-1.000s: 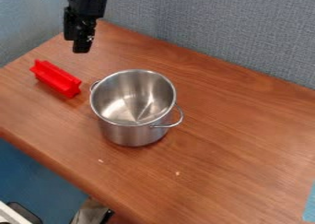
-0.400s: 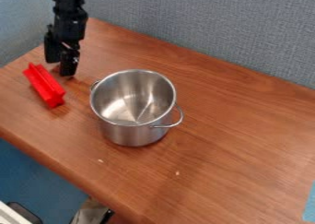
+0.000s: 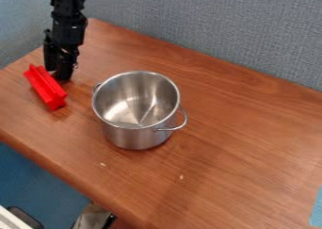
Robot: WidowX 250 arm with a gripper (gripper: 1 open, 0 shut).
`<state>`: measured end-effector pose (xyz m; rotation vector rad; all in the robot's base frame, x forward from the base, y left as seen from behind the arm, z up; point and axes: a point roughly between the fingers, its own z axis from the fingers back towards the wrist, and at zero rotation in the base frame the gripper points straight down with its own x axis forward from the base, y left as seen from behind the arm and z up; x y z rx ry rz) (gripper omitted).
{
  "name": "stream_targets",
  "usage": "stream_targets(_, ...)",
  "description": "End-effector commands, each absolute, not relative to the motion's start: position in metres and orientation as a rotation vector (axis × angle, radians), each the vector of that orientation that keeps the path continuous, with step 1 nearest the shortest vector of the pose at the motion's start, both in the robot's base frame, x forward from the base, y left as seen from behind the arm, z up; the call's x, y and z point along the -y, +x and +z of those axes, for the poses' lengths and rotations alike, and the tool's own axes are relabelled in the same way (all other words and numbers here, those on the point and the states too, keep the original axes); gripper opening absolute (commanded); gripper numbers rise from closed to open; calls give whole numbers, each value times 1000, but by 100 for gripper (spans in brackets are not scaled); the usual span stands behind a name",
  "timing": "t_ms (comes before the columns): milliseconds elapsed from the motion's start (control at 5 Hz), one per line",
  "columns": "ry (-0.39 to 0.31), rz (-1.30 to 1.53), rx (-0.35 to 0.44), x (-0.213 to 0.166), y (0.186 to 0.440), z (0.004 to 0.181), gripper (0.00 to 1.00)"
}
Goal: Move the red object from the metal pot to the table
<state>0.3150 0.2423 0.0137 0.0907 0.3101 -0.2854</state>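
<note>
The red object (image 3: 47,88), a small bright red block, lies on the table (image 3: 239,129) at the left, outside the metal pot (image 3: 136,108). The pot stands upright at the middle of the table, and its brushed inside shows nothing in it. My black gripper (image 3: 59,73) points down, just behind and to the right of the block's far end and low over the wood. Its dark fingers merge into one shape, so I cannot make out the gap between them. I also cannot tell whether they touch the block.
The table's left and front edges run close to the block and the pot, with blue floor below. A grey-blue wall (image 3: 227,25) backs the table. Bare wood stretches to the right of the pot.
The gripper has come down and to the left, from behind the pot to the block's far end. The block has shifted a little left and turned. The pot has not moved.
</note>
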Motion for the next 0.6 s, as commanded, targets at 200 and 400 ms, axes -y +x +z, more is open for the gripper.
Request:
stream_targets(200,139,-335,-281,-244,315,35,0)
stream_targets(400,165,-356,-257,-245,324,50,0)
